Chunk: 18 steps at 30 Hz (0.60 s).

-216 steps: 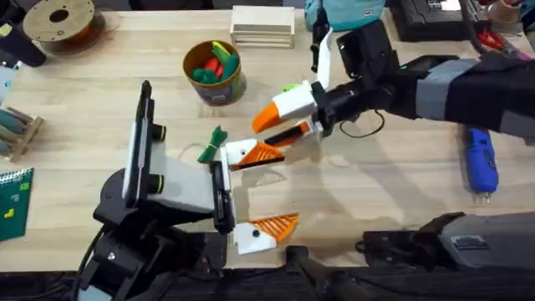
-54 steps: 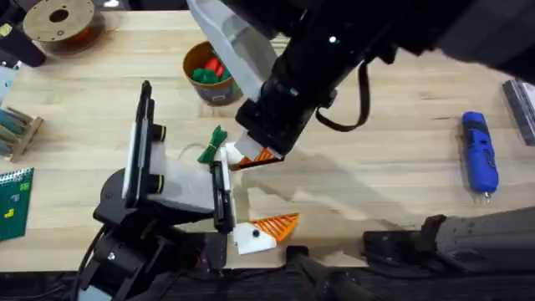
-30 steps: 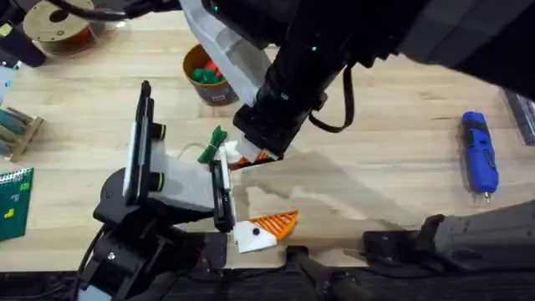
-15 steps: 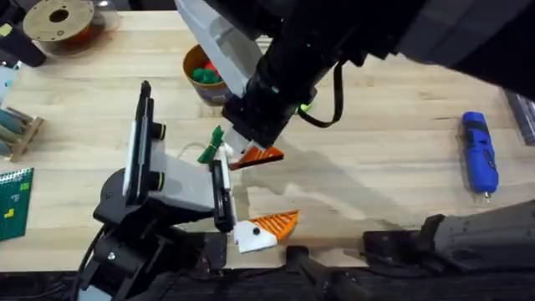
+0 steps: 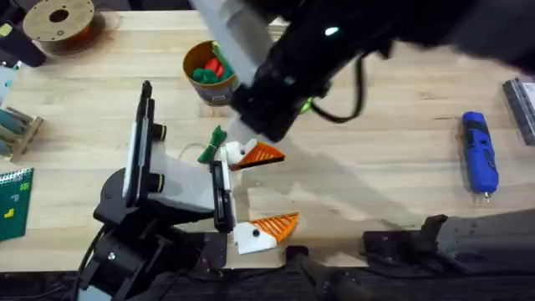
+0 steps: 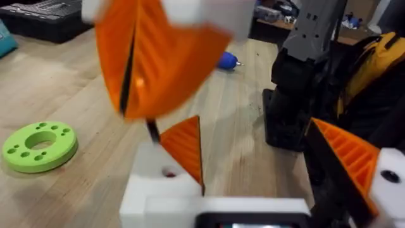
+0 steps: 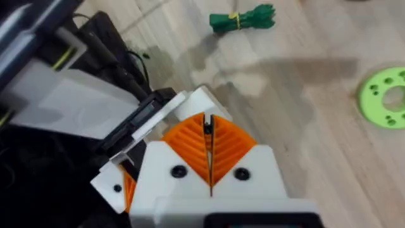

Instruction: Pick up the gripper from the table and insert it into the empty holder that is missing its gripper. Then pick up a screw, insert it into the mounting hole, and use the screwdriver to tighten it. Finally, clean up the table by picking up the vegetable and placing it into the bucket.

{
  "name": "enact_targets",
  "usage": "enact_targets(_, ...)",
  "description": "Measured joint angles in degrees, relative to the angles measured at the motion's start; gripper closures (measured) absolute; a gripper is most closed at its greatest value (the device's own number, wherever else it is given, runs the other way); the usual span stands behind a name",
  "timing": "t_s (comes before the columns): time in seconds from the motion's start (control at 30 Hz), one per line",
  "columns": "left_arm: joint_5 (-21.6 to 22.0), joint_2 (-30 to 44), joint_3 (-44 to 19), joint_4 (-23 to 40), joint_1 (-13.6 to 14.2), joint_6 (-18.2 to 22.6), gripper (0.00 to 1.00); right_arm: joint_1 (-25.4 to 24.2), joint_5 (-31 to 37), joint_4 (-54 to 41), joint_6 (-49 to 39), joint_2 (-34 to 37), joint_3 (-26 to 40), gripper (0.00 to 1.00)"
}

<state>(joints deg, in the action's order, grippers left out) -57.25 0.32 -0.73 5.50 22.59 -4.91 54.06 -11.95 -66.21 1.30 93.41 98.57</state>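
My left gripper (image 5: 255,191) lies open on the table, its fingers spread wide. Its far finger is the white holder (image 5: 241,151), and the orange gripper (image 5: 264,155) sits on it. In the left wrist view the gripper (image 6: 184,144) stands on the holder (image 6: 158,190) beside a small hole. My right gripper (image 7: 209,149) hovers just above the holder (image 7: 204,101), shut, with a thin dark screw (image 6: 152,130) sticking out of its orange pads (image 6: 158,57). The green vegetable (image 5: 212,144) lies next to the holder. The bucket (image 5: 214,72) stands behind it. The blue screwdriver (image 5: 479,155) lies far right.
The right arm (image 5: 309,58) hangs large and dark over the table's middle. A lime-green ring (image 7: 386,95) lies near the holder. A brown spool (image 5: 58,21) sits at the back left. The bucket holds red, yellow and green toy vegetables.
The right arm has shifted slightly back and to the right over the holder, so more of the orange gripper shows. The left arm has stayed still.
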Motion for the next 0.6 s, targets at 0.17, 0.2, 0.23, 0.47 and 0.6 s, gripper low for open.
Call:
enact_targets(0.17, 0.0, 0.0, 0.0, 0.0, 0.0, 0.0, 0.014, -1.5, 0.7, -0.2, 0.0, -5.8, 0.8, 0.994)
enact_targets(0.2, 0.0, 0.0, 0.0, 0.0, 0.0, 0.0, 0.014, -1.8, 0.8, -0.3, 0.0, -6.9, 0.9, 0.994)
enact_targets(0.23, 0.0, 0.0, 0.0, 0.0, 0.0, 0.0, 0.014, -2.1, 0.9, -0.6, 0.0, -7.7, 1.0, 0.994)
enact_targets(0.47, 0.0, 0.0, 0.0, 0.0, 0.0, 0.0, 0.013, -4.2, 3.0, -2.9, 0.4, -12.3, -2.6, 0.994)
enact_targets(0.6, 0.0, 0.0, 0.0, 0.0, 0.0, 0.0, 0.014, -6.8, 3.5, -2.6, 1.1, -17.1, -9.1, 0.994)
